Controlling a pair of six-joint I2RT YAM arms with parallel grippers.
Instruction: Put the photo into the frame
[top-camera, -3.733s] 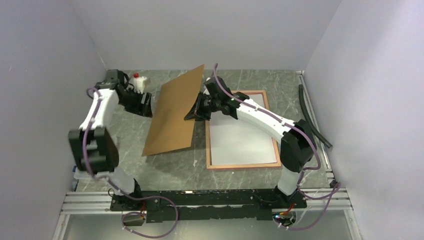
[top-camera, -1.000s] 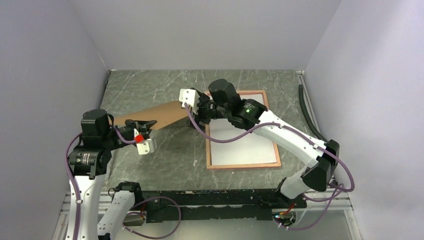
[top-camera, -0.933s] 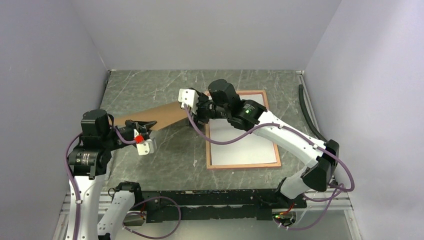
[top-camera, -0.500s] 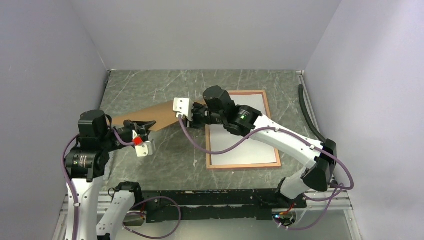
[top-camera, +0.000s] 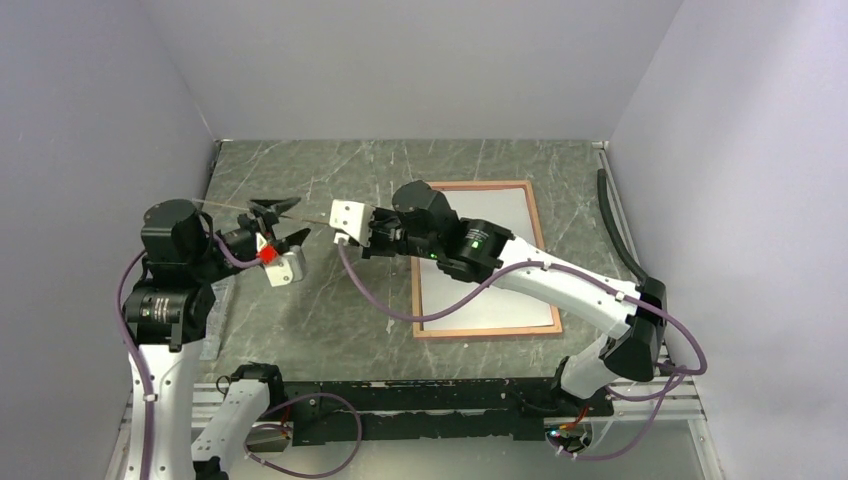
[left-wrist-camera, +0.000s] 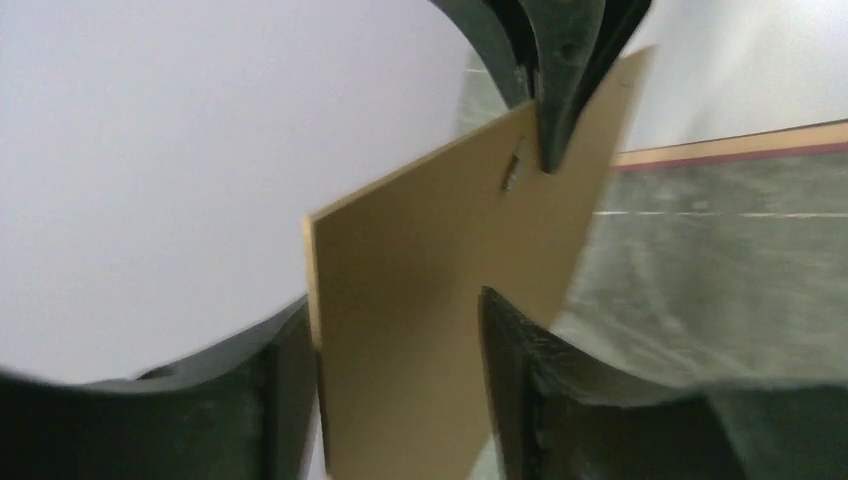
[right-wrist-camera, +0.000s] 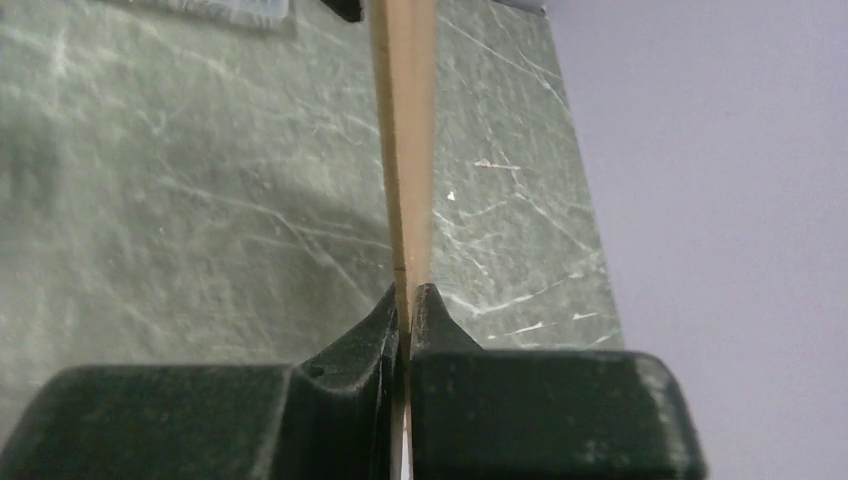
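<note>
While right jaws pinch backing board (left-wrist-camera: 430, 330), frame (top-camera: 530, 262) lies apart, rt side.

A thin brown backing board (left-wrist-camera: 430, 330) hangs edge-on above the green marble table (top-camera: 330, 300).

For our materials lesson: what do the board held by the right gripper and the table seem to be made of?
Board: probably fibreboard or stiff card; plain matte brown, thin, staying flat in the right gripper's grip. Table: looks like grey-green marble or a marble-print laminate; pale veins, smooth surface.
</note>
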